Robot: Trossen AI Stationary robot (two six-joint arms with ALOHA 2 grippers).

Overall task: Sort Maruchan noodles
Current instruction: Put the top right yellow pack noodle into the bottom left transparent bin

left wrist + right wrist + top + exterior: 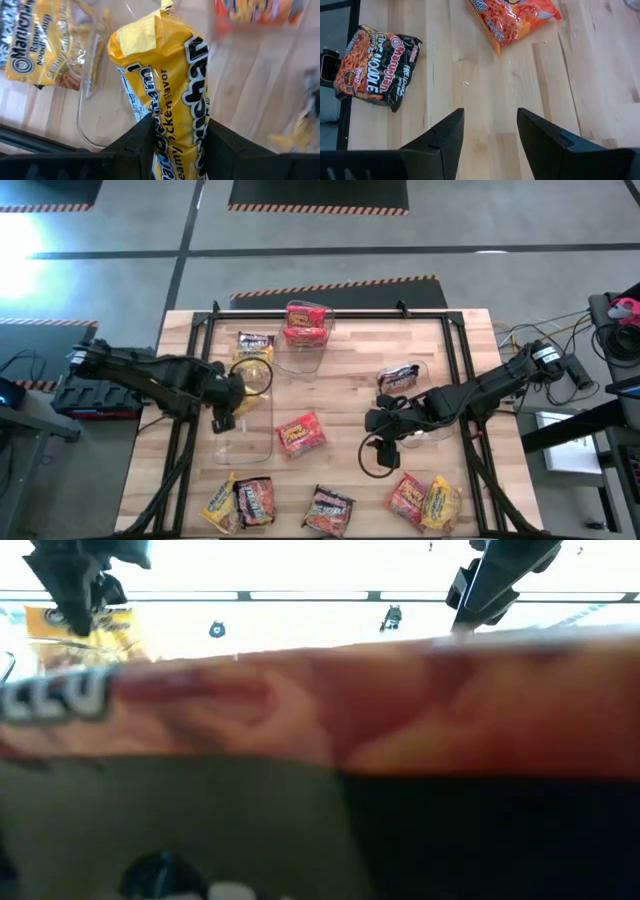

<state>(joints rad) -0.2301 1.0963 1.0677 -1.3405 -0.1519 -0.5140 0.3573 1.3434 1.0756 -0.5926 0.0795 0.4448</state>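
Note:
My left gripper (222, 404) hangs over the clear bin (250, 432) at the table's left, shut on a yellow noodle packet (170, 95). A second yellow packet (254, 370) lies just beyond that bin. My right gripper (490, 117) is open above bare wood at the right, with nothing between its fingers. Loose packets lie flat on the table: a red one (300, 434) at the middle, a dark one (253, 341) at the far left and several along the near edge. In the low view, the left gripper and its yellow packet (95, 628) show at the top left. My left gripper pinches the yellow packet between its two fingers (137, 145), coming from above and pointing steeply down. The packet is squeezed narrow at the held stretch (177, 150), and most of its length sticks out past the fingertips. It hangs clear above the bin.
A clear bin (305, 352) at the far middle holds red packets. A bin (424, 370) at the right holds a dark packet (398, 378). A dark frame (455, 330) rims the table. A red packet (320, 710) right at the low camera blocks most of that view.

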